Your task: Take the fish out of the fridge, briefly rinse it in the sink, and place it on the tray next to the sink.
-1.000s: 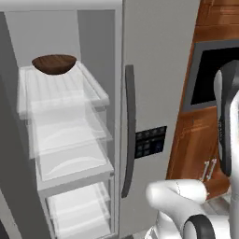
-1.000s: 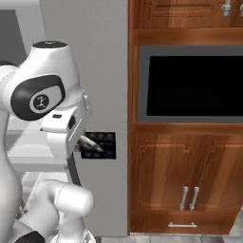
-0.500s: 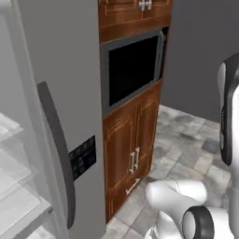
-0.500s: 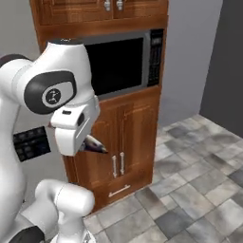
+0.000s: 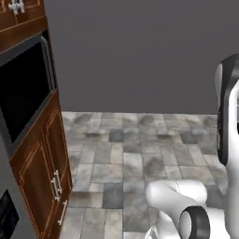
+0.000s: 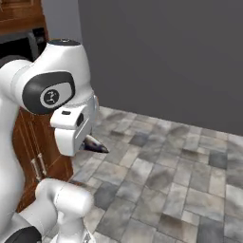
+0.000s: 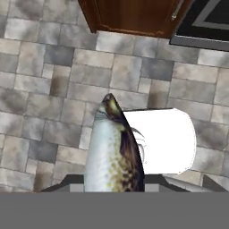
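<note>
Grey-black fish sits clamped in the fingers, carried above the tiled floor. Transit step, I judge; next comes reaching the sink for rinsing.

Fish tip juts from hand — above tiled floor.

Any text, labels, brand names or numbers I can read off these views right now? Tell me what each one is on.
No readable text in any view.
Round emblem on the arm's joint cap: a symbol, not words.
Dark oven and wooden cabinet doors: no markings.
Fish held in the tool: no label.
</note>
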